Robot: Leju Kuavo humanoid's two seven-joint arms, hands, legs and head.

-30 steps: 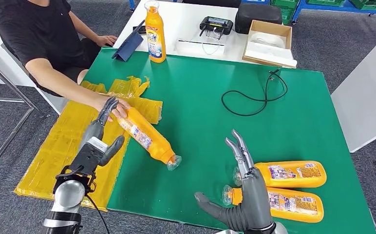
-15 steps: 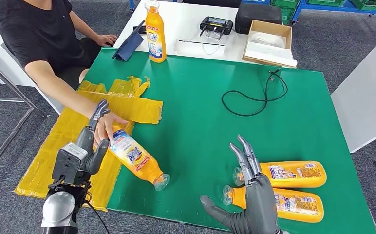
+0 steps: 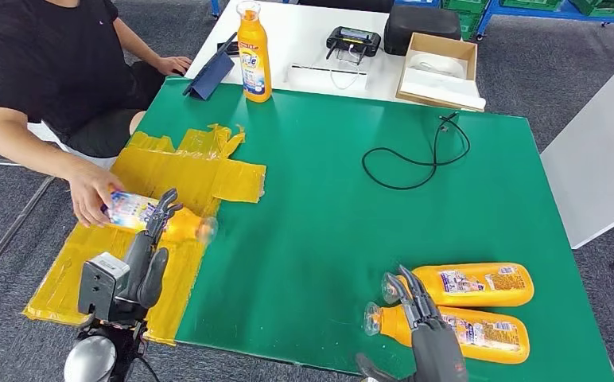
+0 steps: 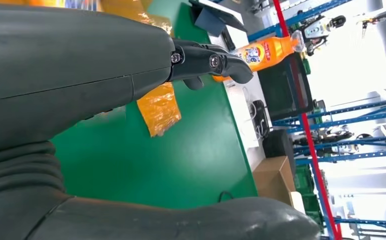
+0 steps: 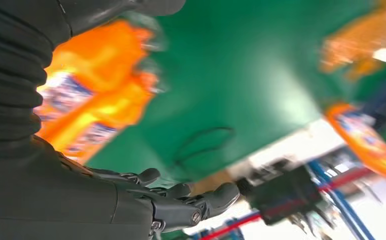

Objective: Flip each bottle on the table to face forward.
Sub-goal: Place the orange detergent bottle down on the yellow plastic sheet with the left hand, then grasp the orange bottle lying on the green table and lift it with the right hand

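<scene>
Person's hand (image 3: 89,195) has pulled the bottle (image 3: 154,217) to the worktop's (image 3: 320,183) near-left edge; left robot hand (image 3: 146,255) and right robot hand (image 3: 427,334) both released, empty. Flip pending.

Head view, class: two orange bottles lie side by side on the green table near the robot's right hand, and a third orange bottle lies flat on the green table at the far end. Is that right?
Not quite. The head view shows the third orange bottle standing upright on the green table, not lying flat. The rest holds: two orange bottles lie side by side on the green table near the right hand.
</scene>
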